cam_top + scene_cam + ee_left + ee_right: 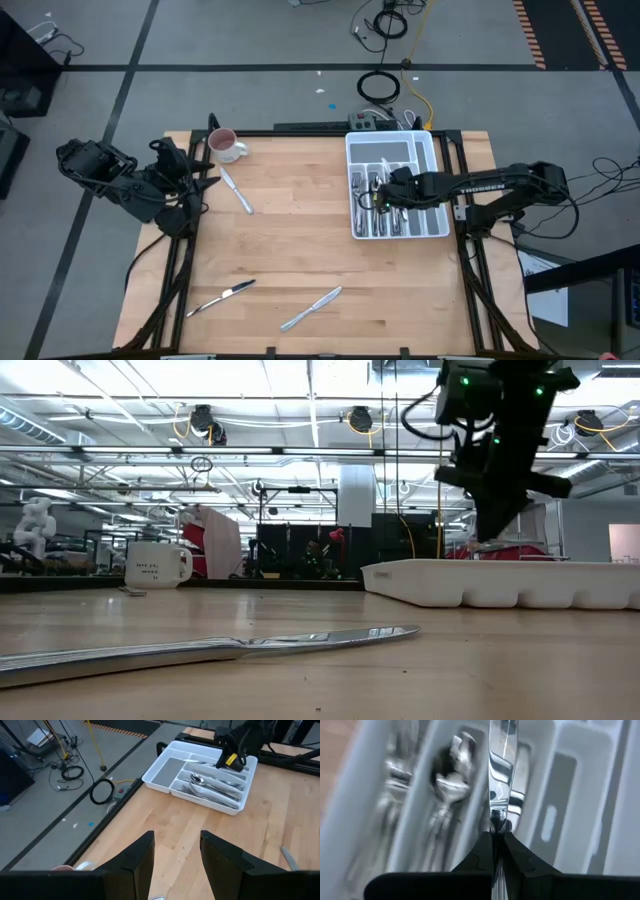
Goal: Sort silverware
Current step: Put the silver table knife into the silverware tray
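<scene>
Left gripper [176, 865] agape; right gripper [497, 851] clamped

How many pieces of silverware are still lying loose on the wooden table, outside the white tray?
3. One knife lies beside the white mug, one knife near the front left, and one knife at front centre. None looks hidden.

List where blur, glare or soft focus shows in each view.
Right wrist view: the tray and the spoons lying in it are smeared, while the knife pinched in the shut right gripper carries streaky reflections. Low view: the near knife is soft, with a bright sheen. Left wrist view: the left gripper fingers are slightly soft. High view: evenly lit, no strong glare.
</scene>
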Available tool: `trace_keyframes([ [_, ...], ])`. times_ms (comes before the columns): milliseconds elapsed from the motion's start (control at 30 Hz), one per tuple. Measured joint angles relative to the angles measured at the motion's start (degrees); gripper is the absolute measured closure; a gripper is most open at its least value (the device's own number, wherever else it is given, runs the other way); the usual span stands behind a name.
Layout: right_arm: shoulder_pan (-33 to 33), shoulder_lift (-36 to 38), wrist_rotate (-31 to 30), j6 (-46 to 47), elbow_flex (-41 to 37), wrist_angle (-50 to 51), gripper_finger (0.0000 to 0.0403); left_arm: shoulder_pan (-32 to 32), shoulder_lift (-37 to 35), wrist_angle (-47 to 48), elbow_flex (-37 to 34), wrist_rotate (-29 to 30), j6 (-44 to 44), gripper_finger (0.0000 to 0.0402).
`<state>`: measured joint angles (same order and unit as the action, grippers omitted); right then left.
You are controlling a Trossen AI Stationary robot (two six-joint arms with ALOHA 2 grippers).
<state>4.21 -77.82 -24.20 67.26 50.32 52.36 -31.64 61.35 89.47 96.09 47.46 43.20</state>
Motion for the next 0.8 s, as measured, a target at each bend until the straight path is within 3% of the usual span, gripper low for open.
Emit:
trace_keyframes([
  [667, -1.4, -0.1, 1.9, 9.3, -11.7, -12.1, 0.0403, 0.1, 5.0, 0.0, 0.0, 1.3, -0.4, 0.0238],
  [800, -1.3, -0.1, 2.2, 8.5, -12.0, -12.9, 0.0382, 0.3, 5.1, 0.5, 0.0, 1.3, 0.0, 0.0238],
])
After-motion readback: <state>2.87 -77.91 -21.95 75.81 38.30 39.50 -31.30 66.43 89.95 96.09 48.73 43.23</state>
